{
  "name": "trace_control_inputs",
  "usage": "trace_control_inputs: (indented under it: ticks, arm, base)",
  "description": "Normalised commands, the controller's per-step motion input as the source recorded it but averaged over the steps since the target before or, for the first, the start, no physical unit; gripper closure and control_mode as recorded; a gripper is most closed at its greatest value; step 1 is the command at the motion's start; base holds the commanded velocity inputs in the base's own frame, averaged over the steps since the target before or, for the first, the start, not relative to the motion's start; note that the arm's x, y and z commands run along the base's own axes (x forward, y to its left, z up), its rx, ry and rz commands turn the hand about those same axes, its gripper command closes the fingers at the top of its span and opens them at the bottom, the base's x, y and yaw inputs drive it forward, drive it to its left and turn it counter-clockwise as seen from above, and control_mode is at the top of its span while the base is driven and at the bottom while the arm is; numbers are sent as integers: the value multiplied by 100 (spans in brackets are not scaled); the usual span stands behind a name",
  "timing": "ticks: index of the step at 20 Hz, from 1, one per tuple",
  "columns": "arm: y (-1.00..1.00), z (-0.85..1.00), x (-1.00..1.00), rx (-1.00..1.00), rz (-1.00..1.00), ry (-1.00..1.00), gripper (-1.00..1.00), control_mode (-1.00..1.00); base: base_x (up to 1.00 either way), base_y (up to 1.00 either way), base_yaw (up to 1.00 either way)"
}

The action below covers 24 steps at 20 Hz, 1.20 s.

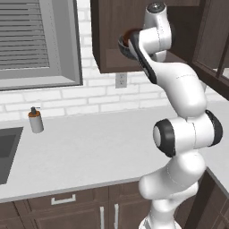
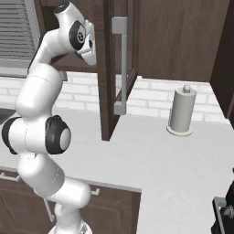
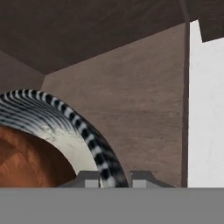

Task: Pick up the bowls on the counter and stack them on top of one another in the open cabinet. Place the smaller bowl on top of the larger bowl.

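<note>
The white jointed robot arm (image 1: 181, 134) rises from its base, bends at a dark-ringed elbow and reaches up and forward, its wrist held high. In the hand view, the two small dark fingertips (image 3: 89, 178) of the pincer (image 3: 114, 179) stand slightly apart.

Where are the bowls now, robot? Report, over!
Gripper up at the open cabinet, fingertips astride the larger bowl's striped rim. Reddish-brown smaller bowl nested inside it. Nothing blocking.
</note>
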Motion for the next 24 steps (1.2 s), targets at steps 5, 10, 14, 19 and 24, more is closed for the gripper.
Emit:
trace_control_inputs:
  ticks: [5,10,14,19,24]
  arm:
    - [0,-6,8,0,-4,0,100,-100]
    - [0,0,0,0,0,0,-100,-100]
    - [0,0,0,0,0,0,-100,-100]
    - [0,3,0,0,0,-1,-100,-100]
    - [7,18,0,1,4,-9,-100,-100]
  base:
    - [0,0,0]
    - [0,0,0]
    - [0,0,0]
    - [0,0,0]
    - [0,0,0]
